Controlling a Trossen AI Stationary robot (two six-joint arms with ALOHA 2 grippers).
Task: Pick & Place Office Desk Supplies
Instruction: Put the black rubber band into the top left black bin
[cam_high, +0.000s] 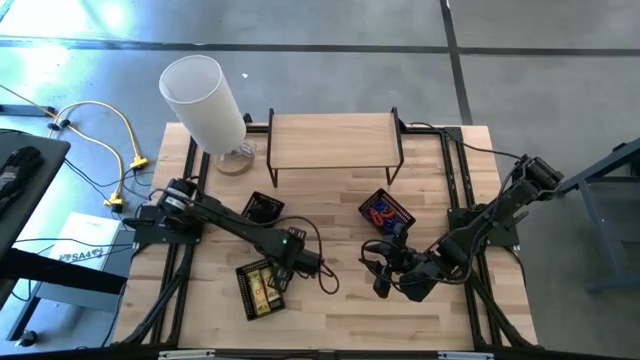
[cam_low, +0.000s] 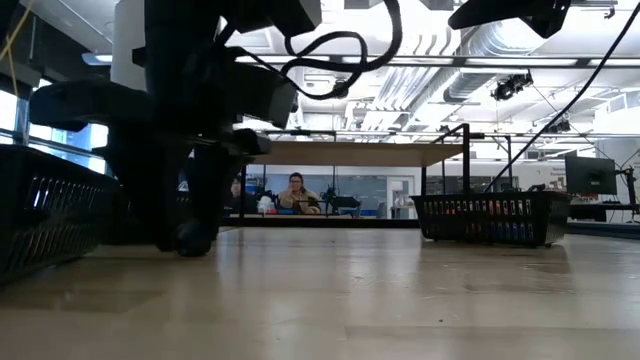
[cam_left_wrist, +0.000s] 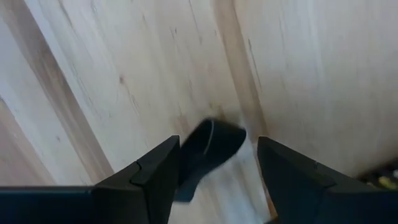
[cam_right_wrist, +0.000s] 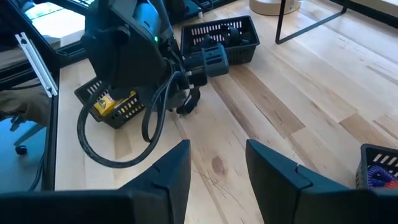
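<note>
pale wood table (cam_low: 400, 290) before open office

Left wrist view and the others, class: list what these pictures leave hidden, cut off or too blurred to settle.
- Left wrist view: the dark piece between the left gripper fingers is blurred; whether it is touched cannot be told.
- High view: the left arm covers that piece.
- Low view: the left basket is cut by the edge; its contents are hidden.
- Right wrist view: the basket of coloured bands is cut off by the edge.

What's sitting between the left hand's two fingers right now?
A small black clip-like piece lies on the bare wooden table between the left hand's fingers, seen in the left wrist view.
</note>
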